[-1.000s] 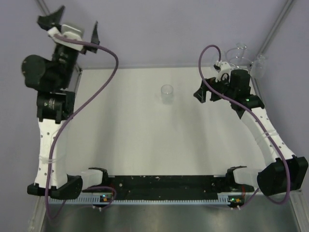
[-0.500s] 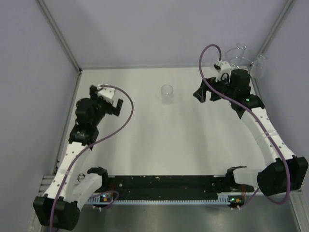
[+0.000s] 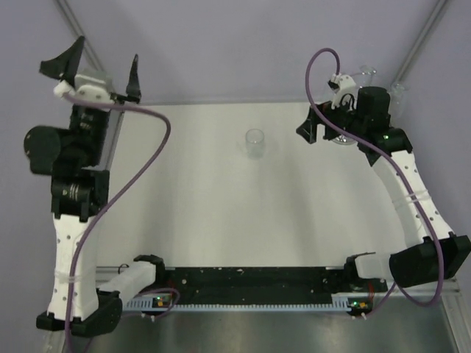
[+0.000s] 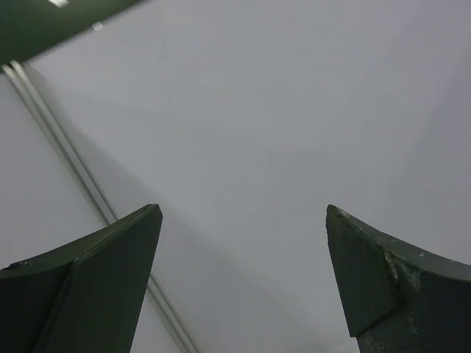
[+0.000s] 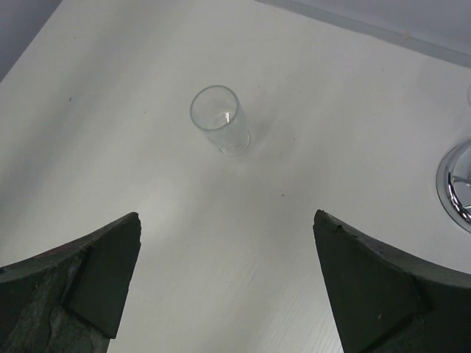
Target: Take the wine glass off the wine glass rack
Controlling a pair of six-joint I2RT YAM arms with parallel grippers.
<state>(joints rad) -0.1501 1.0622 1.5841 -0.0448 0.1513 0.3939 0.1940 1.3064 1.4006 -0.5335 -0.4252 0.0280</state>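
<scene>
A white bench (image 3: 221,213) with a matte, faintly streaked top fills the booth, closed in by plain lilac-grey walls (image 3: 221,44) on the far, left and right sides. Slim metal frame posts (image 3: 427,33) rise at the 2 far corners. Along the near edge a black rail (image 3: 250,283) carries the 2 arm bases. A small clear tumbler (image 5: 219,118) stands alone on the bench, towards the far side and near the middle. The wine glass rack (image 5: 456,184) stands in the far right corner; the right wrist view catches only the shiny rim of its round base, and from above the right arm hides most of it. The wine glass (image 3: 366,73) shows as a clear rim behind that arm, up on the rack. The right tool (image 5: 227,220) hovers over the bench left of the rack base, wide and holding nothing. The left tool (image 3: 107,51) is raised high at the far left, pointing at the wall, also wide and holding nothing.
</scene>
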